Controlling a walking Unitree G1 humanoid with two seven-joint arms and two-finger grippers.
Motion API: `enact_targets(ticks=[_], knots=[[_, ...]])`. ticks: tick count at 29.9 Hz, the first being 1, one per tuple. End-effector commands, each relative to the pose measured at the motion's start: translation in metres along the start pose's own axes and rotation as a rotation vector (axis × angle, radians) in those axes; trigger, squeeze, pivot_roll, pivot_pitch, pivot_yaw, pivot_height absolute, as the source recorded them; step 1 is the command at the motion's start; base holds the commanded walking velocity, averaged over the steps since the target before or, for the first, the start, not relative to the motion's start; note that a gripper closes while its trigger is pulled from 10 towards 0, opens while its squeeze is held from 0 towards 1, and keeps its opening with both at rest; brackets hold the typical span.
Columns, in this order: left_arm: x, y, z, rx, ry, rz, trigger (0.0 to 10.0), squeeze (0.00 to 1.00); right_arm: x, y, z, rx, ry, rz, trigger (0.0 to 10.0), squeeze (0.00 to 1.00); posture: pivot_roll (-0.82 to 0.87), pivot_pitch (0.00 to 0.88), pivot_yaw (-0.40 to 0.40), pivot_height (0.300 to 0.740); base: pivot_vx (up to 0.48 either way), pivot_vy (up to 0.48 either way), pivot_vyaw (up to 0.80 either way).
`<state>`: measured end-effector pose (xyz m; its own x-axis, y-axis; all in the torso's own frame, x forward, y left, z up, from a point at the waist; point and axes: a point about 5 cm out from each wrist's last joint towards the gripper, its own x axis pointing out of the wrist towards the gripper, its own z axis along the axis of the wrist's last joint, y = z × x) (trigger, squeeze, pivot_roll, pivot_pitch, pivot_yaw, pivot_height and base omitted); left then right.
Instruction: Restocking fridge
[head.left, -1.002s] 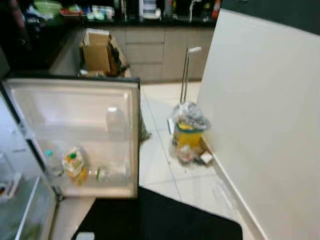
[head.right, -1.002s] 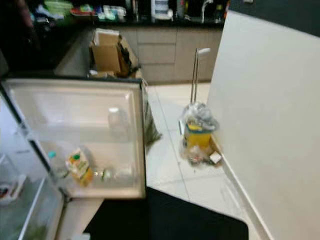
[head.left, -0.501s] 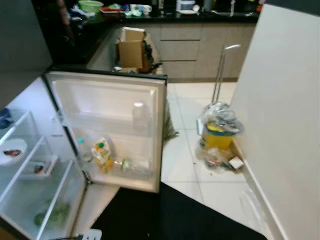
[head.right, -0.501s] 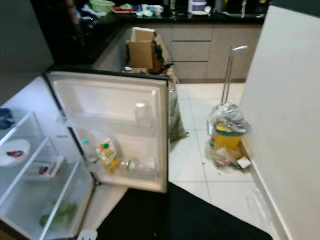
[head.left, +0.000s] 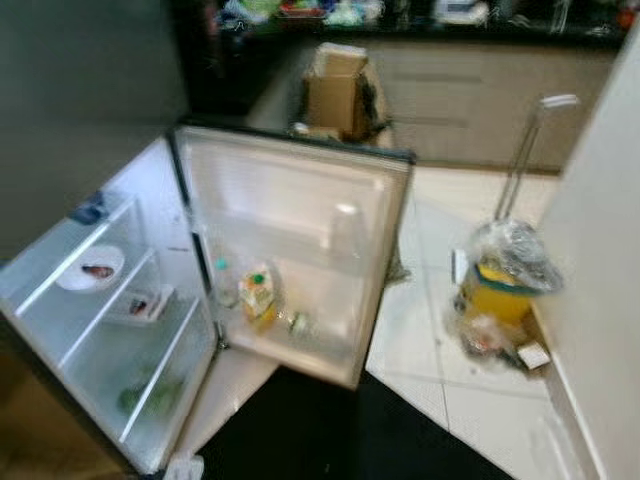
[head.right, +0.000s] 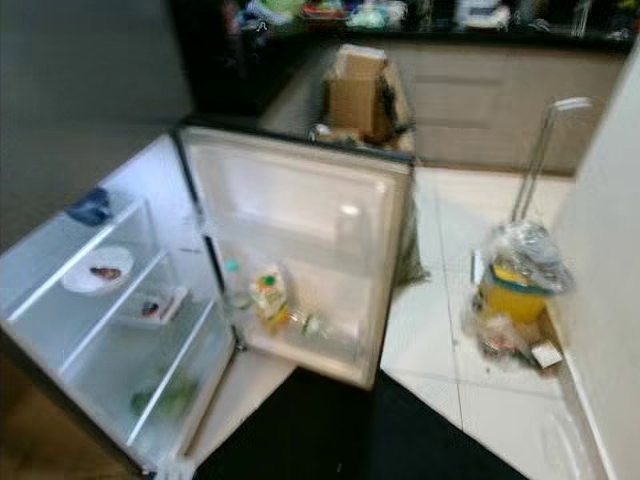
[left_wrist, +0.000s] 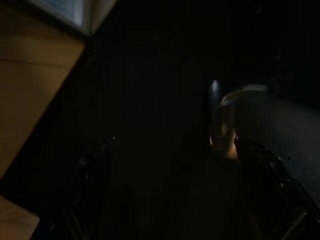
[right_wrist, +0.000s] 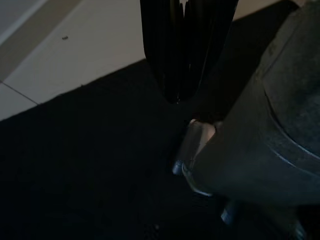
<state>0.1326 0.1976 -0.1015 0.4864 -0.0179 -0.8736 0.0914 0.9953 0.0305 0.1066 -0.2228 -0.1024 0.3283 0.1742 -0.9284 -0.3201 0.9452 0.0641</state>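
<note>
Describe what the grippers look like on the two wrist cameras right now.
The right gripper has long, glossy black fingers tapering to rounded tips, seen above a black mat. The left gripper is in deep shade: two dark, slim fingers, set apart, can just be made out. No cables or markings are discernible.

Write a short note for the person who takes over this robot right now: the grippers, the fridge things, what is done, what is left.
Left gripper: hanging idle in the dark, fingers apart, holding nothing.
Right gripper: hanging over the black mat, fingers together, holding nothing.
Fridge door stands wide open. Its lower door shelf holds a juice carton and small bottles. Inside, the upper shelf carries a white plate, the next a small tray, and greens lie at the bottom.
Done: door opened.
Left: fetch items and load them; none is in a gripper now.
</note>
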Motion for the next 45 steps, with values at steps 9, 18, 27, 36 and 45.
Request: enact_targets(ticks=[9,18,27,36,45], knots=[[0.001,-0.005,0.003,0.035,-0.001,-0.023,10.0,0.0,0.003,0.012,-0.005,0.015,0.013,0.036,10.0,0.0,-0.07,0.042,-0.004,0.74,0.0,0.0,0.54],[0.0,-0.004,-0.003,0.045,0.016,-0.021,10.0,0.0,0.004,0.016,-0.006,0.018,0.016,0.043,10.0,0.0,-0.06,0.04,-0.001,0.74,0.0,0.0,0.54],[-0.001,0.002,-0.005,0.049,0.022,-0.008,10.0,0.0,0.005,0.014,-0.003,-0.014,0.021,0.023,10.0,0.0,-0.04,0.0,0.001,0.74,0.0,0.0,0.54],[0.0,0.001,-0.002,0.063,0.02,-0.013,10.0,0.0,0.006,0.014,0.003,-0.015,0.006,0.014,10.0,0.0,-0.04,0.0,-0.004,0.74,0.0,0.0,0.06],[0.0,-0.002,0.0,0.096,0.023,-0.037,10.0,0.0,0.007,0.016,0.006,-0.022,0.003,0.022,10.0,0.0,-0.04,0.0,0.0,0.74,0.0,0.0,0.0]])
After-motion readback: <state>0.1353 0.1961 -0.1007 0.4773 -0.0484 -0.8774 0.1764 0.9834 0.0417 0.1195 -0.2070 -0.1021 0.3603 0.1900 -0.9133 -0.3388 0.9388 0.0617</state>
